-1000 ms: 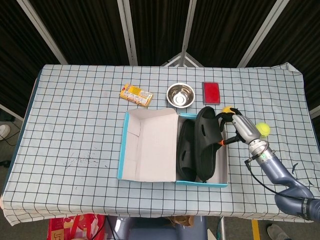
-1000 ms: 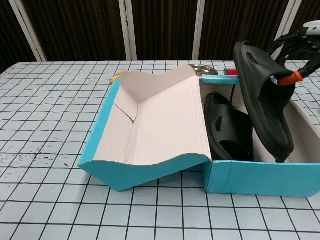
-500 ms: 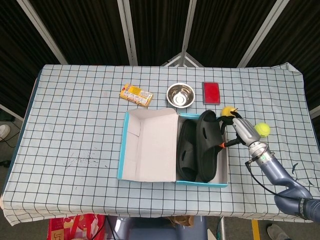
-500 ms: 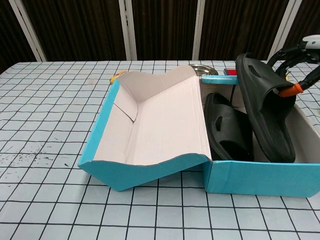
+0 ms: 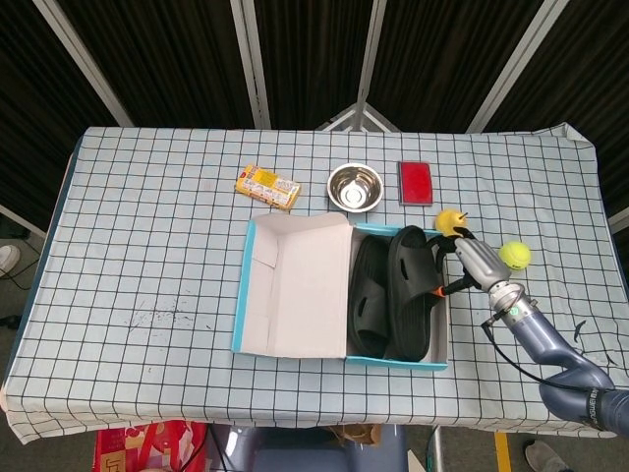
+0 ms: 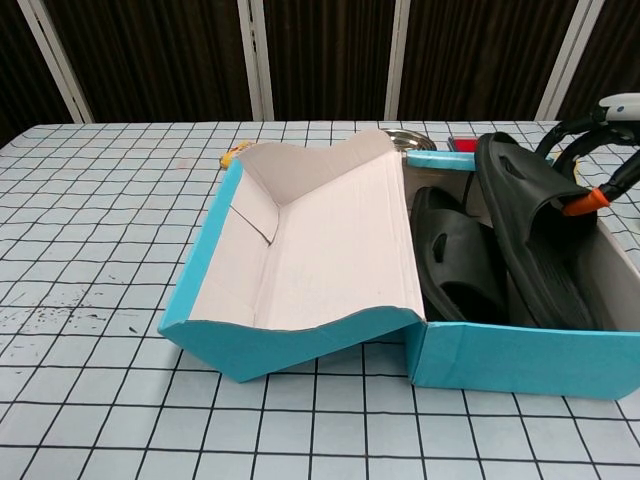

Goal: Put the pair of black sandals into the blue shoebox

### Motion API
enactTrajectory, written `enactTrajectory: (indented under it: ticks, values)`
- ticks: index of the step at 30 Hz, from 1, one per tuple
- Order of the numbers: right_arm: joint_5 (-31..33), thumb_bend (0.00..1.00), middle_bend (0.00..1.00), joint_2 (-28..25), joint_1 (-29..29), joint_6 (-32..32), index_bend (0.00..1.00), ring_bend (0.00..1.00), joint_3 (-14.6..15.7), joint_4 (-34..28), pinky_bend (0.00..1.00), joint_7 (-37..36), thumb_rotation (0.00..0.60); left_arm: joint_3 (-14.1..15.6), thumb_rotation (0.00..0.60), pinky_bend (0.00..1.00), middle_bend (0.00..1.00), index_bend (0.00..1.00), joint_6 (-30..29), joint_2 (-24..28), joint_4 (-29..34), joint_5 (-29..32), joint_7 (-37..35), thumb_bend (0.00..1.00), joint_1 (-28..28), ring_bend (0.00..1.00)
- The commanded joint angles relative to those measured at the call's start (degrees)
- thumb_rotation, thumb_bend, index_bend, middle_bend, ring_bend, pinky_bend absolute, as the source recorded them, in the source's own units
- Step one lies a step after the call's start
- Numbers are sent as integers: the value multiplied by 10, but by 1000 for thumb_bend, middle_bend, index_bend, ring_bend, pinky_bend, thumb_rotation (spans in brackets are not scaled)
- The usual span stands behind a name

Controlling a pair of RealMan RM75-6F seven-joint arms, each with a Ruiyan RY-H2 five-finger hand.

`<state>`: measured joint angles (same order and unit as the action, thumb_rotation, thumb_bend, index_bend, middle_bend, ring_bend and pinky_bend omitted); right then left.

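First sandal (image 5: pixel 369 295): lies flat in the blue shoebox (image 5: pixel 432 362), left half of the tray — done.
Second sandal (image 5: pixel 411 287): inside the tray's right half, tilted, its toe end raised toward 1 o'clock and leaning near the box's right wall.
Right robot hand (image 5: pixel 462 261): at 3 o'clock of the box, fingers pinching the second sandal's raised end.
Left robot hand: in neither view.
Lid (image 6: pixel 320 250): open, lying at 9 o'clock of the tray.
Progress: nearly finished — what is left, by my judgement, is letting go so the sandal settles flat.
Counter (image 5: pixel 147 256): steel bowl (image 5: pixel 355 186) at 12 o'clock of the box.
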<state>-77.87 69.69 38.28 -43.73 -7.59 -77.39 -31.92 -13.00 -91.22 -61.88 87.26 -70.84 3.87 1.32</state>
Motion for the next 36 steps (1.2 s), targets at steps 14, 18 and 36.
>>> enactTrajectory:
  ticks: [14,18,36]
  values:
    - [28,540,586,0,16,59,772,253,12,-5,0,49,600,-1,600,105,33,159,1,2,-2,1,-9,503,-2,0]
    - [33,543,587,-2,19,64,775,253,11,-9,0,63,600,-1,600,105,33,159,1,2,-2,1,-9,503,-2,0]
    - [62,544,587,53,31,62,784,257,11,30,0,158,600,-4,600,105,33,159,-4,3,-1,3,-13,503,-4,0]
